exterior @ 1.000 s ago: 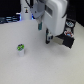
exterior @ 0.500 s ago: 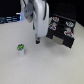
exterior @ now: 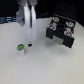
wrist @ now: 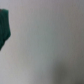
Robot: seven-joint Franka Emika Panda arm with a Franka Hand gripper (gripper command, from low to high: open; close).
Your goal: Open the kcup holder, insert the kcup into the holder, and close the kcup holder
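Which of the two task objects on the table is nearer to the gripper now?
The kcup, the tiny cup with a green top. It sits just beside the gripper, on the exterior view's left, while the black kcup holder stands farther off toward that view's right.

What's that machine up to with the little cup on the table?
A single robot arm hangs over a pale table, its gripper lowered close beside the kcup, a tiny green-topped cup. It doesn't appear to hold the cup yet. The kcup holder, a black box, sits apart at the exterior view's right.
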